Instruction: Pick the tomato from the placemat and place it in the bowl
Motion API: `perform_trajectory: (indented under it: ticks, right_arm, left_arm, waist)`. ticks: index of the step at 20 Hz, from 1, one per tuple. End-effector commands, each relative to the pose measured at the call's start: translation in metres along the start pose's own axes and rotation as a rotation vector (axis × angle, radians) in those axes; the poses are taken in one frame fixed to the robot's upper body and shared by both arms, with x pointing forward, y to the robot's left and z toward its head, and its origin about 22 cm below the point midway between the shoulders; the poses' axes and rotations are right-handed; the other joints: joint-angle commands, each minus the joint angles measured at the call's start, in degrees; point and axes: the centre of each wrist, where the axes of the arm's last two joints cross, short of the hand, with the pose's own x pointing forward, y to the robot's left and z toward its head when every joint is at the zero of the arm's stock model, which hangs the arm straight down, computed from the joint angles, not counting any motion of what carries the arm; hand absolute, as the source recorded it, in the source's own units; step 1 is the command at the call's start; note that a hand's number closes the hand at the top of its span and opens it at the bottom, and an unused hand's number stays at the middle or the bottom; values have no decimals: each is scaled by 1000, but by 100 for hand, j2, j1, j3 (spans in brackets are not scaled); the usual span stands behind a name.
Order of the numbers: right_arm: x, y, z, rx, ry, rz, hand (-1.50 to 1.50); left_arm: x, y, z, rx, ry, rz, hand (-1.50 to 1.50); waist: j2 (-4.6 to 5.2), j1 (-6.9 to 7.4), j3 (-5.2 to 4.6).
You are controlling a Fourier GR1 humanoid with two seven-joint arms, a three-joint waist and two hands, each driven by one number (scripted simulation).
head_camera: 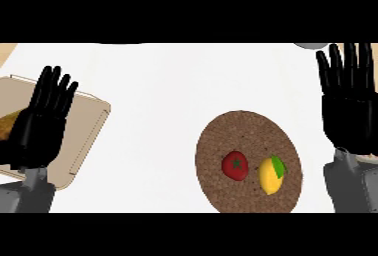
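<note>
A red tomato [235, 165] with a dark green star on top lies on the round brown placemat [244, 131], left of its middle. My right hand [351, 102] stands open at the right edge, fingers straight up, to the right of the placemat and apart from the tomato. At the left, my left hand [38, 125] is open too, fingers up, over a beige tray. The bowl [310, 45] shows only as a grey sliver at the top edge, right of centre, partly hidden by my right hand's fingers.
A yellow lemon [271, 176] with a green leaf lies on the placemat just right of the tomato. A beige square tray [87, 131] sits at the left, with something brown-yellow [6, 125] at its left edge. White counter [162, 90] spreads between tray and placemat.
</note>
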Motion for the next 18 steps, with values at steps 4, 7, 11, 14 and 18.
perform_trajectory:
  ticks: [4,7,11,14,18]
  right_arm:
    - [37,-10,3,-75,19,502,150]
    - [32,-82,38,-71,344,932,150]
    - [19,-98,97,-454,499,1051,-150]
    - [7,-65,125,-428,497,1118,-150]
    - [6,-28,153,-435,538,1167,-150]
  left_arm:
    - [-6,43,11,89,86,-261,0]
    - [-6,49,10,124,91,-293,0]
    - [-14,73,24,204,171,-381,0]
    - [-19,72,27,194,199,-396,0]
    - [-9,70,21,184,178,-403,0]
  waist:
    - [-65,-86,190]
    - [227,-486,-89]
    - [-58,-741,119]
    - [-76,-603,136]
    - [-85,-455,144]
